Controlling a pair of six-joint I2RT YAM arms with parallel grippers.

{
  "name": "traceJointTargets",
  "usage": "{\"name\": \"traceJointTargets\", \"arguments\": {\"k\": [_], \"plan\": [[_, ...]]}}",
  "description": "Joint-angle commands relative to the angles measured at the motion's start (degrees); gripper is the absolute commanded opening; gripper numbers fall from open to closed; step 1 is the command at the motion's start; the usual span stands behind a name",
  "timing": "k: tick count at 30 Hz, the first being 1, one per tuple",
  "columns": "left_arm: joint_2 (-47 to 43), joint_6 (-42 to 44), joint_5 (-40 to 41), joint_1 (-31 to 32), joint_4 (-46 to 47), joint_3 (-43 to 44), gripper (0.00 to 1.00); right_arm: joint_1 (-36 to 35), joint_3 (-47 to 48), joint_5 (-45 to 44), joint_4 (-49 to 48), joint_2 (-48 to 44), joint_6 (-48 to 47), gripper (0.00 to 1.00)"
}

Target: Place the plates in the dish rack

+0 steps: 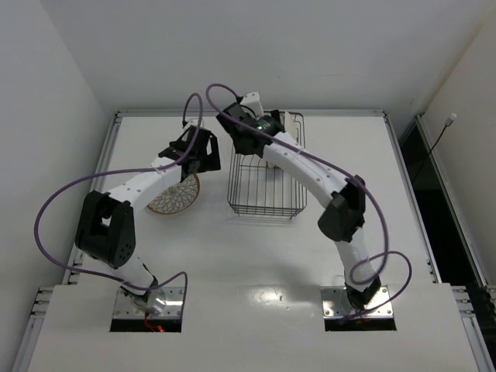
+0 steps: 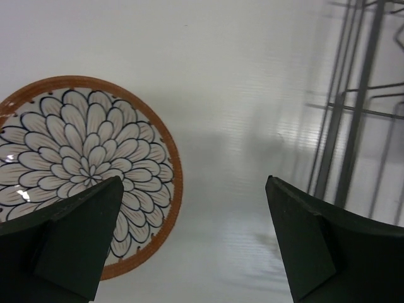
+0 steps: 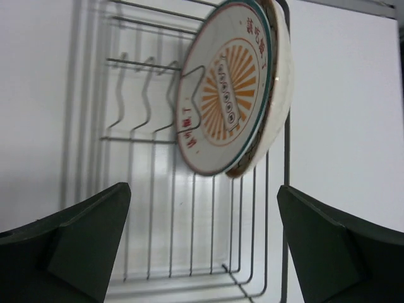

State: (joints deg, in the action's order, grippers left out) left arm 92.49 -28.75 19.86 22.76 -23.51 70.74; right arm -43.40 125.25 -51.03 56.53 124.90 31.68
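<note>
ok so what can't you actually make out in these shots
top view: right arm covers the dish rack's far end, hiding what stands there
top view: left arm covers part of the petal-patterned plate
right wrist: medallion plate hides most of the second plate behind it

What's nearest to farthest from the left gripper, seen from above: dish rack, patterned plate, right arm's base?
1. Patterned plate, right beside the left gripper.
2. Dish rack, off to its right.
3. Right arm's base, far off at the near right.
</note>
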Motion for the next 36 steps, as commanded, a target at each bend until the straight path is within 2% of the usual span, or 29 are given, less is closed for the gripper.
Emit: {"name": "traceJointTargets", "arguments": {"k": [1, 4, 9, 13, 20, 24, 27, 30, 31, 32, 35, 36], "plan": [[2.4, 0.2, 7.0, -0.5, -0.8, 1.6, 0.95, -2.4, -0.8, 10.3, -0.2, -14.8, -0.5, 1.00], [5.7, 0.2, 9.1, -0.5, -2.3, 1.6, 0.95, -4.3, -6.8, 14.5, -1.4, -24.2, -0.5, 1.00], [10.8, 0.7, 10.5, -0.5, -3.4, 2.6, 0.95, -7.0, -25.8, 17.9, -8.0, -41.0, 3.2, 1.00], [13.3, 1.9, 10.6, -1.1, -3.4, 3.2, 0.95, -7.1, -33.4, 18.9, -9.5, -51.2, 5.1, 1.00], [19.9, 1.8, 11.4, -1.1, -5.1, 5.0, 0.95, -7.1, -36.0, 17.7, -7.8, -58.1, 7.1, 1.00], [22.3, 1.8, 13.8, -1.1, -6.2, 5.0, 0.89, -7.1, -36.0, 17.2, -7.8, -59.5, 7.6, 1.00], [23.6, 1.8, 14.6, -1.1, -6.2, 5.0, 0.77, -7.1, -36.0, 17.7, -7.8, -59.5, 7.6, 1.00], [24.1, 1.8, 15.1, -1.1, -6.7, 5.5, 0.50, -7.1, -36.0, 18.2, -7.1, -60.0, 8.1, 1.00], [24.8, 2.4, 14.6, -1.1, -6.7, 5.5, 0.33, -7.1, -36.0, 18.2, -6.6, -60.0, 8.1, 1.00], [24.8, 2.4, 14.6, -1.1, -6.7, 6.1, 0.24, -7.1, -36.0, 18.2, -6.0, -60.6, 8.1, 1.00], [26.1, 2.9, 12.8, -1.1, -7.2, 6.7, 0.00, -7.1, -36.5, 17.7, -5.4, -62.2, 8.7, 1.00], [26.8, 2.9, 12.8, -1.1, -7.3, 6.7, 0.00, -7.1, -37.1, 17.7, -5.4, -62.8, 8.7, 1.00]]}}
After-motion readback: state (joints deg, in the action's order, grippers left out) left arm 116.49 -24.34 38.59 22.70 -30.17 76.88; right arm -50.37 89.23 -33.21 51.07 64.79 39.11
